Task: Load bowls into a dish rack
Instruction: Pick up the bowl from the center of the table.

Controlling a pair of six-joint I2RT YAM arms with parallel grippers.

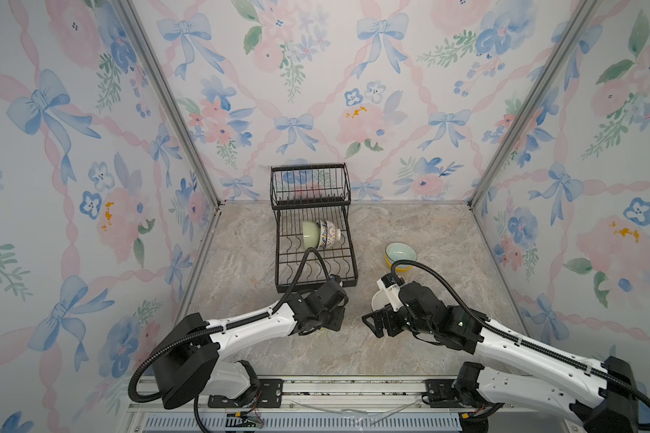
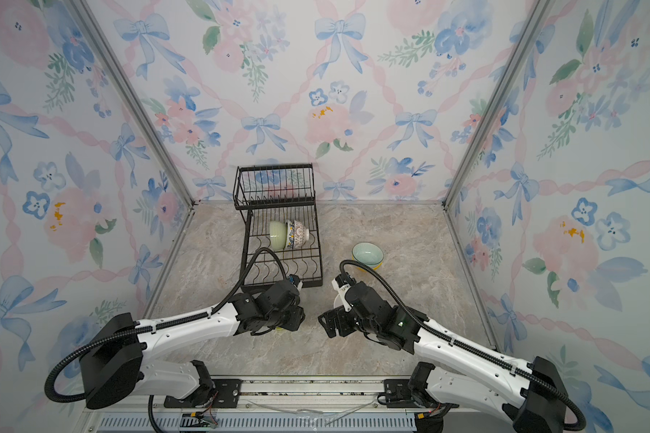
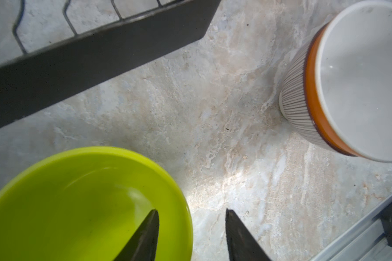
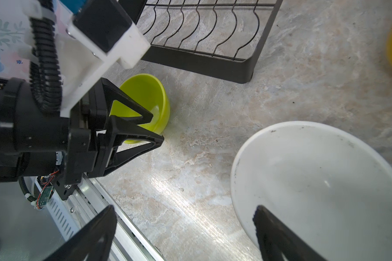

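Left pincer (image 3: 190, 211): part-open astride lime bowl (image 3: 77, 198) rim, for pinch lift. Right pincer (image 4: 185, 208): wide, one finger over white bowl (image 4: 315, 180). Rack (image 3: 88, 58): green bowl (image 1: 310, 235), patterned bowl (image 1: 328, 233) slotted on edge.

Left arm (image 1: 248, 326) and right arm (image 1: 503, 345) reach from lower frame toward centre, wrists pitched down. Left claw (image 3: 191, 211) partly parted; right claw (image 4: 185, 206) spread wide.

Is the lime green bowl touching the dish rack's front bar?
Apart. The left wrist view shows a strip of bare countertop between the lime green bowl and the dish rack.
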